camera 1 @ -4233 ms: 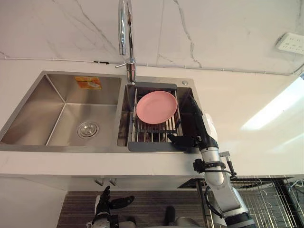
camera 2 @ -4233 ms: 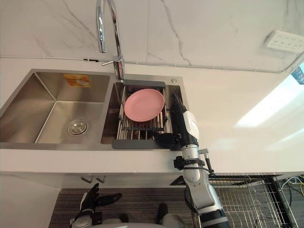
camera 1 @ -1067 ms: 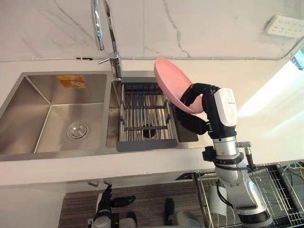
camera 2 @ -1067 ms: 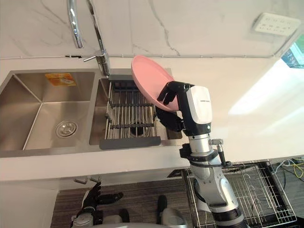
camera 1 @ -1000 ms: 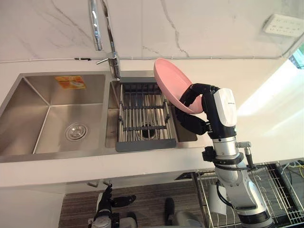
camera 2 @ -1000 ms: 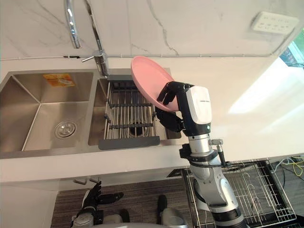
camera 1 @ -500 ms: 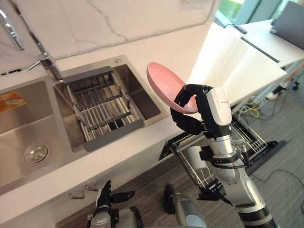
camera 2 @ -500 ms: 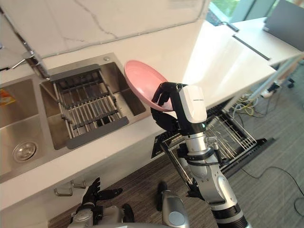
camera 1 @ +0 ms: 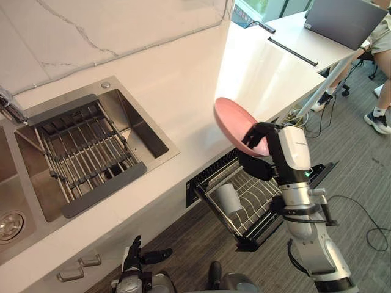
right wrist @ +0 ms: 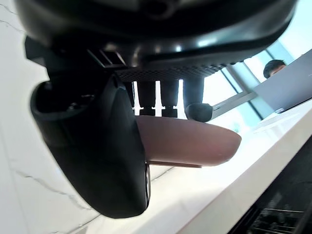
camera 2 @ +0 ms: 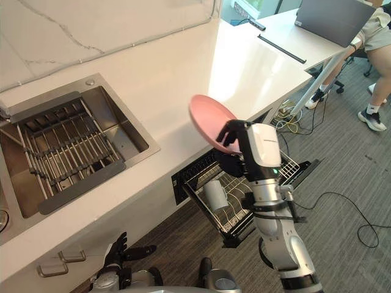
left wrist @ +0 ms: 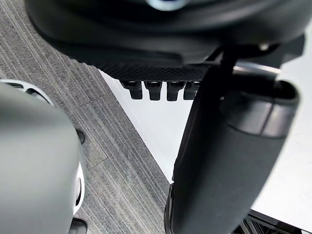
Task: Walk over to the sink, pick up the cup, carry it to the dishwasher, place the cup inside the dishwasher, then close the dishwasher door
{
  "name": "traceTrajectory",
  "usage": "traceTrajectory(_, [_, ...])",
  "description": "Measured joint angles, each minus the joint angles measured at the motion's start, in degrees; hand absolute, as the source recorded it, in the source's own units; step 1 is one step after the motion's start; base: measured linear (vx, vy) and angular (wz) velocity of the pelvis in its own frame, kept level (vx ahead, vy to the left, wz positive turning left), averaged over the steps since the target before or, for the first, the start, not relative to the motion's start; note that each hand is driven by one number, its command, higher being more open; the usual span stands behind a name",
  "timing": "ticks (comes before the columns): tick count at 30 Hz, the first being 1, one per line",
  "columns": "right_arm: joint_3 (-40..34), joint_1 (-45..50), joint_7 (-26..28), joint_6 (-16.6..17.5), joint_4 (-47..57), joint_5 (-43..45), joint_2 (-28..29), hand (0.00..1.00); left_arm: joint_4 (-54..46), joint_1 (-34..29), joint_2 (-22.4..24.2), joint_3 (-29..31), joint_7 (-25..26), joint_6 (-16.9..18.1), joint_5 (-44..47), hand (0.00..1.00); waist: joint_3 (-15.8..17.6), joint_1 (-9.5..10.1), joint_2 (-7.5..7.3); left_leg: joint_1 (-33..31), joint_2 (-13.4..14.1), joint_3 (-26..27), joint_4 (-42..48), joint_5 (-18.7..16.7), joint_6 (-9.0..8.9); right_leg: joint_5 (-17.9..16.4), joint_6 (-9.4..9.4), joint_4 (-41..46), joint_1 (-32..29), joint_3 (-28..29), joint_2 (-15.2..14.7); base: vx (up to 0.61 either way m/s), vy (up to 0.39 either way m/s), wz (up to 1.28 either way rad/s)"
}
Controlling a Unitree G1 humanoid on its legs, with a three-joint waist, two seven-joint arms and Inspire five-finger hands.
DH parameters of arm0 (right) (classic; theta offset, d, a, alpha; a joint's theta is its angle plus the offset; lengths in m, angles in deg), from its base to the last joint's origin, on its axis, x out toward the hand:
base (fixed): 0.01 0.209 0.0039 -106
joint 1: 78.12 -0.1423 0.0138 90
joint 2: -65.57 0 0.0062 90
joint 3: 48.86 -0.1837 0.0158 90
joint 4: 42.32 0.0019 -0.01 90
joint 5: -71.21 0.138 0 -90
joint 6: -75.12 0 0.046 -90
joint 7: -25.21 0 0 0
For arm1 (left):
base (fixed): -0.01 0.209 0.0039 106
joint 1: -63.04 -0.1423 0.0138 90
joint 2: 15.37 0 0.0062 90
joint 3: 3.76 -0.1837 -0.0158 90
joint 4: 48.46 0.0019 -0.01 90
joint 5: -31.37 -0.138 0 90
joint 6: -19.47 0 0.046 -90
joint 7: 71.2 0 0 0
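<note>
My right hand point(camera 1: 261, 145) is shut on a pink plate point(camera 1: 234, 124), held tilted on edge in the air. It hangs just past the counter's front edge, above the pulled-out dishwasher rack point(camera 1: 264, 217). In the right wrist view the fingers point(right wrist: 161, 98) curl over the pink plate point(right wrist: 191, 144) and the thumb point(right wrist: 97, 151) sits under it. A pale cup point(camera 1: 228, 198) lies tilted in the rack's near end. My left hand point(camera 1: 134, 260) hangs low near the floor, fingers point(left wrist: 156, 90) straight and empty.
The steel sink point(camera 1: 148, 133) with its wire drain rack point(camera 1: 79, 154) lies at the left of the white counter point(camera 1: 244, 67). A laptop point(camera 1: 347, 18) stands on a far table, and a seated person's legs point(camera 1: 380, 91) show at the right edge. Cables run over the grey floor point(camera 1: 366, 201).
The camera has swung right, so the sink has slid to the view's left. My right hand has carried the pink plate from the drain rack in the sink to over the open dishwasher rack.
</note>
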Motion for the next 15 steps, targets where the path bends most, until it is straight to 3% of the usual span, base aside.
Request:
traceTrajectory(8, [-2.1, 5.2, -0.2, -0.9, -1.5, -0.5, 0.6, 0.00, 0.9, -1.1, 0.5, -0.1, 0.0, 0.0, -0.1, 1.00, -2.4, -0.93, 1.51, 1.4, -2.1, -1.3, -4.6, 2.2, -0.04, 0.3, 0.57, -1.4, 0.9, -1.0, -1.2, 0.00, 0.019, 0.12])
traceTrajectory(15, [-6.7, 5.3, -0.6, -2.9, -9.4, -0.6, 1.5, 0.00, 0.8, -1.9, 1.4, -1.3, -0.2, 0.1, -1.2, 1.00, -3.2, -1.32, 3.91, -0.4, -3.1, -1.8, -6.0, 3.9, 0.57, 0.6, 0.86, 0.3, -2.1, -1.2, -1.9, -0.07, 0.001, 0.03])
